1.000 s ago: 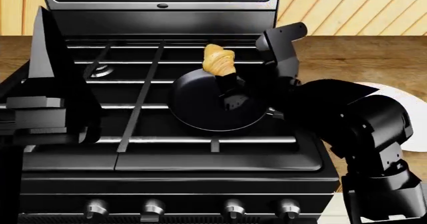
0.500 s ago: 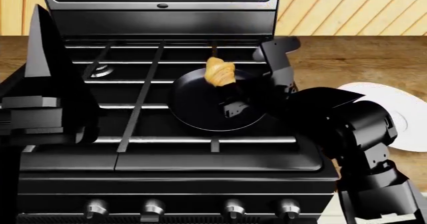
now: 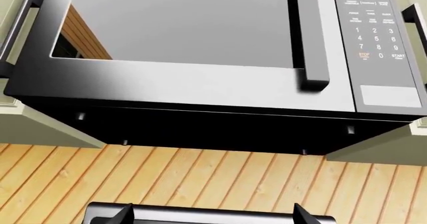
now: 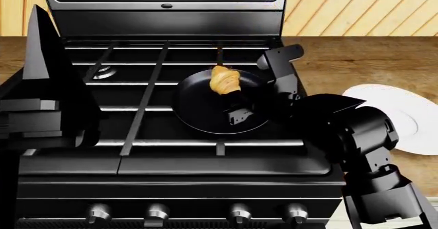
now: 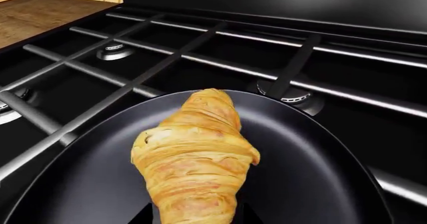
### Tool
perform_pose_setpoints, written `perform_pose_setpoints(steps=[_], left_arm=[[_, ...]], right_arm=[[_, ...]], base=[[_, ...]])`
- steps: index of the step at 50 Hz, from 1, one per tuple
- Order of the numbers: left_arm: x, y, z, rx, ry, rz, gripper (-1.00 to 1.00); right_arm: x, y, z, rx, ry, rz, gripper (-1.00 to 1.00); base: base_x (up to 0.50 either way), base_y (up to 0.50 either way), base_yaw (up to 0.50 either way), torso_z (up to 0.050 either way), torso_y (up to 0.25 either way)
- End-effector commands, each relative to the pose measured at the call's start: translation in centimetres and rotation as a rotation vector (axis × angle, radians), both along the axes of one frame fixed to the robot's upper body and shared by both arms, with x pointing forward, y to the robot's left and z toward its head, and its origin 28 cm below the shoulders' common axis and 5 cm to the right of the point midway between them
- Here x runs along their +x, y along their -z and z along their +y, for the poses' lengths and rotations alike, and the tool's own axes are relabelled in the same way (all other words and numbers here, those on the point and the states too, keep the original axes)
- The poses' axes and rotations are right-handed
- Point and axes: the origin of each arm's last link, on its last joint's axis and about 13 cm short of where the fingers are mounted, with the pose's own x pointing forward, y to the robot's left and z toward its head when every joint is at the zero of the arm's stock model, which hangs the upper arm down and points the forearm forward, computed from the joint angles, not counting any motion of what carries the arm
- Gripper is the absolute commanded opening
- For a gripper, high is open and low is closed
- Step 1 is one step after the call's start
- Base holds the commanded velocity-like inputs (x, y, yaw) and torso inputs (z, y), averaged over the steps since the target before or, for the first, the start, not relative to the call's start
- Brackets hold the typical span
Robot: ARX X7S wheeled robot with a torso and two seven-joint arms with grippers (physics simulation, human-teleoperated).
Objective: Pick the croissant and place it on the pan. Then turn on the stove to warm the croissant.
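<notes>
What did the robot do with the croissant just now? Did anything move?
The right gripper lowered the croissant toward the pan, still clamped on it, so it now hangs just above the pan's far side. As the arm dropped, more of the white plate came into sight. The pan, the stove with its knobs and the left arm stayed put.

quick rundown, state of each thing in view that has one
croissant: held in the right gripper, over the pan, not released
pan: sitting on the stove grates, nothing lying loose in it
stove: no flame visible at the burners
white plate: on the counter right of the stove, nothing visible on it
microwave: door closed
left gripper: open, nothing between the fingers
</notes>
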Motion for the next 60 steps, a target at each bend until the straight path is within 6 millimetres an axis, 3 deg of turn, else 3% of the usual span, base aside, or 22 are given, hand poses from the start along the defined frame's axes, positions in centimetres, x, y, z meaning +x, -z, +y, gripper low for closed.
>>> perform_pose_setpoints(steps=[1, 5, 6, 27, 45, 48, 49, 50, 60], left_arm=[[0.0, 0.0, 0.0, 0.000, 0.001, -0.001, 1.00], [0.0, 0.0, 0.0, -0.001, 0.000, 0.000, 1.00], [0.0, 0.0, 0.1, -0.001, 0.000, -0.002, 1.00], [0.0, -0.1, 0.0, 0.003, 0.006, -0.002, 1.00], [0.0, 0.0, -0.1, 0.007, 0.011, 0.004, 1.00], [0.0, 0.0, -0.1, 0.007, 0.012, 0.006, 1.00], [0.0, 0.0, -0.2, 0.012, 0.013, 0.005, 1.00], [0.0, 0.0, -0.2, 0.013, 0.013, 0.007, 1.00], [0.0, -0.1, -0.2, 0.014, 0.019, 0.002, 1.00]], right_arm=[[0.0, 0.2, 0.0, -0.005, -0.002, 0.003, -1.00], [0.1, 0.3, 0.0, -0.012, 0.005, 0.011, -1.00], [0.0, 0.3, 0.0, -0.013, 0.005, 0.010, 1.00], [-0.1, -0.5, 0.1, 0.003, -0.004, -0.062, 1.00], [-1.9, -7.2, -0.3, 0.036, -0.001, -0.244, 1.00], [-2.5, -8.3, -0.4, 0.041, -0.004, -0.279, 1.00], [-5.2, -11.0, -0.9, 0.100, 0.016, -0.359, 1.00], [-6.3, -11.6, -0.7, 0.107, 0.004, -0.411, 1.00], [-9.7, -13.6, -1.3, 0.122, 0.016, -0.502, 1.00]], base=[[0.00, 0.00, 0.00, 0.000, 0.000], [0.00, 0.00, 0.00, 0.000, 0.000], [0.00, 0.00, 0.00, 0.000, 0.000], [0.00, 0.00, 0.00, 0.000, 0.000], [0.00, 0.00, 0.00, 0.000, 0.000], [0.00, 0.00, 0.00, 0.000, 0.000], [0.00, 0.00, 0.00, 0.000, 0.000], [0.00, 0.00, 0.00, 0.000, 0.000], [0.00, 0.00, 0.00, 0.000, 0.000]])
